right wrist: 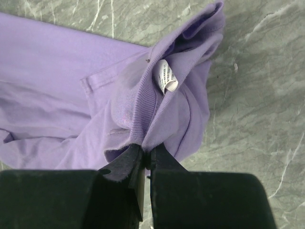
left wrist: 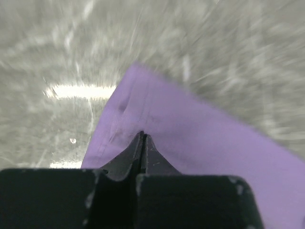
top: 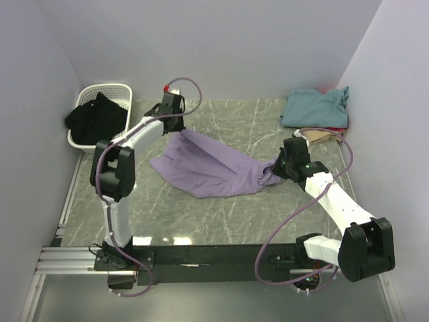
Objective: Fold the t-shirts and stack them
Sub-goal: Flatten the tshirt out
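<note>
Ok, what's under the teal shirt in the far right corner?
Beneath the teal shirt a tan layer and a thin red edge poke out at its near side. Their bulk is covered, so fold state and any further pieces underneath cannot be told.

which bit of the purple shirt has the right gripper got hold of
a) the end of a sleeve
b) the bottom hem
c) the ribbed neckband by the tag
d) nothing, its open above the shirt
c: in the right wrist view the right gripper is shut on the lavender shirt at its ribbed neckband, just below the white tag.
</note>
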Controlling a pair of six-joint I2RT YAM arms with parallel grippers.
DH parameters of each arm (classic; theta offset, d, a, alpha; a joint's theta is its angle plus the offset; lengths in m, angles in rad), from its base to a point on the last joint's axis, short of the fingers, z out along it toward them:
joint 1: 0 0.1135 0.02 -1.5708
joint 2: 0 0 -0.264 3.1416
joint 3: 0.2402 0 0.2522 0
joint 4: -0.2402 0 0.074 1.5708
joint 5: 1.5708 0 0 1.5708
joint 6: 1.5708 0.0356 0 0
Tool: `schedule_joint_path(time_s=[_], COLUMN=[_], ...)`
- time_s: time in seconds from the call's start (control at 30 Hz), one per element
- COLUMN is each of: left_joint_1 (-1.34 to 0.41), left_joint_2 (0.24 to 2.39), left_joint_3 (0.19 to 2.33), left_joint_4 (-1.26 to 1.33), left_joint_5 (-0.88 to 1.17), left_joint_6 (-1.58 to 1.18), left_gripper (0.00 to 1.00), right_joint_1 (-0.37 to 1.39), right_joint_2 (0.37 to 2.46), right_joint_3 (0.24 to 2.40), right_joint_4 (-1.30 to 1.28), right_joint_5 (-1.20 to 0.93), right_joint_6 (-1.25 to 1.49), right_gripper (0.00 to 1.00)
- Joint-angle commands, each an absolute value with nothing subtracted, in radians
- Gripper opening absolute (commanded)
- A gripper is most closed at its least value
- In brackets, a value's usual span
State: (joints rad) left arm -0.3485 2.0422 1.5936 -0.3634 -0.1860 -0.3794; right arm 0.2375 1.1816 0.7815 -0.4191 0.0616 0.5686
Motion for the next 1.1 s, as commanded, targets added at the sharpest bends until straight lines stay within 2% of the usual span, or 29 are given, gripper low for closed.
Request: schedule_joint_path(time_s=[0.0, 0.33, 0.57, 0.77, 0.8, 0.83, 0.87, 0.97, 1.0, 1.07], left_joint_1=[-0.348, -0.348, -0.344, -0.310, -0.310, -0.311, -0.311, -0.311, -0.311, -0.311], left_joint_2=[1.890, 1.707, 1.528, 1.396, 1.388, 1.381, 1.370, 1.362, 1.364, 1.370], left_joint_3=[1.690, 1.623, 1.556, 1.465, 1.457, 1.448, 1.436, 1.425, 1.427, 1.428], left_joint_4=[-0.386, -0.354, -0.377, -0.422, -0.419, -0.413, -0.410, -0.402, -0.403, -0.400], left_joint_5=[-0.173, -0.113, -0.228, -0.284, -0.282, -0.275, -0.273, -0.256, -0.252, -0.230], left_joint_6=[-0.341, -0.359, -0.376, -0.393, -0.388, -0.390, -0.390, -0.391, -0.391, -0.390], left_gripper=[0.01, 0.01, 0.01, 0.01, 0.01, 0.01, 0.01, 0.01, 0.01, 0.01], right_joint_1=[0.233, 0.232, 0.206, 0.184, 0.183, 0.183, 0.183, 0.183, 0.183, 0.184], right_joint_2=[1.158, 1.083, 1.114, 1.195, 1.207, 1.206, 1.195, 1.099, 1.054, 1.023], right_joint_3=[0.782, 0.782, 0.919, 0.910, 0.891, 0.868, 0.820, 0.744, 0.739, 0.742], right_joint_4=[-0.407, -0.422, -0.498, -0.574, -0.578, -0.575, -0.569, -0.514, -0.496, -0.451], right_joint_5=[0.078, 0.168, 0.327, 0.374, 0.365, 0.356, 0.341, 0.308, 0.301, 0.232], right_joint_6=[0.554, 0.548, 0.520, 0.508, 0.515, 0.525, 0.535, 0.558, 0.572, 0.554], right_gripper=[0.00, 0.00, 0.00, 0.02, 0.49, 0.78, 0.83, 0.82, 0.90, 0.91])
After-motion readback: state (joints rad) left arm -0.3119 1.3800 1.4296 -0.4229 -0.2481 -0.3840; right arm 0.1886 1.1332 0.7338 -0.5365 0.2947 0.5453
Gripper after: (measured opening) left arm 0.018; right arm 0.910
